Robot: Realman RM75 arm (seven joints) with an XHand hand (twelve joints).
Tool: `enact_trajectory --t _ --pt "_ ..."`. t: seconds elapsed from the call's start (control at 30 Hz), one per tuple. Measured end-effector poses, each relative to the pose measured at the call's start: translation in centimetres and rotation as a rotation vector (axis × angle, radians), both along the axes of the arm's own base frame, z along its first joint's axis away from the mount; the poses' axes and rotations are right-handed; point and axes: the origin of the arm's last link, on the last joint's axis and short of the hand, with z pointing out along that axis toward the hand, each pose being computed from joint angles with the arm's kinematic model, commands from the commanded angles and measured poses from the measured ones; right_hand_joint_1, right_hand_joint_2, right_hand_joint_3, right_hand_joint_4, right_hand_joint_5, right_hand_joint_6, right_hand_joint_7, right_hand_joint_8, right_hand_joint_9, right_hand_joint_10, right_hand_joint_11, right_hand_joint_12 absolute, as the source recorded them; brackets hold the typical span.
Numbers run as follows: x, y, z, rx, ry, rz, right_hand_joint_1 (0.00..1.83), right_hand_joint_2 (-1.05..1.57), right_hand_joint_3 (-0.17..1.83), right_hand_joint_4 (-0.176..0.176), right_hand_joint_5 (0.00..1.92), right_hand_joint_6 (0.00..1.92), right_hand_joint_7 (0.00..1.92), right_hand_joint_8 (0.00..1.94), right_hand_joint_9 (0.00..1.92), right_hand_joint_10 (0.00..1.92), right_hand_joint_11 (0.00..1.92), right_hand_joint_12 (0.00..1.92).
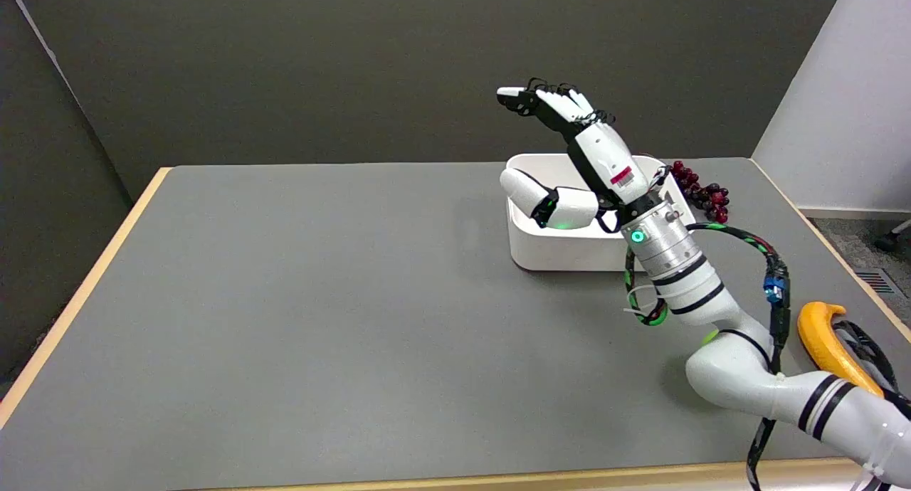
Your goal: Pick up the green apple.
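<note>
Up above the white tub [562, 252], the right hand [594, 153] hung in the air with its fingers [551, 103] stretched out and apart and its thumb [530, 192] spread to the side, holding nothing. Only a small green sliver of the green apple [709, 336] showed, peeking out on the table [320, 299] from behind the white arm [719, 313], well to the near right of the tub. Dark red grapes [701, 188] lay just beside the tub's far right corner. A banana [825, 338] lay near the table's right edge, farther from the tub than the apple.
</note>
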Motion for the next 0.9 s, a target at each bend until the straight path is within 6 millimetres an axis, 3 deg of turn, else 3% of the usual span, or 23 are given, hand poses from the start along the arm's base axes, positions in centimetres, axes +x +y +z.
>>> enact_trajectory --t 0.47,0.7,0.9 --pt "0.9 0.5 2.4 -0.064 0.089 -0.018 0.42 0.63 0.86 0.014 0.28 0.53 0.39 0.48 0.26 0.92 0.03 1.28" --pt "1.8 2.3 5.9 -0.192 0.133 -0.020 0.39 0.61 0.85 0.015 0.29 0.54 0.40 0.48 0.27 0.93 0.03 1.28" --pt "1.9 5.2 9.3 -0.326 0.146 -0.053 0.32 0.58 0.84 0.016 0.29 0.54 0.40 0.48 0.26 0.91 0.02 1.27"
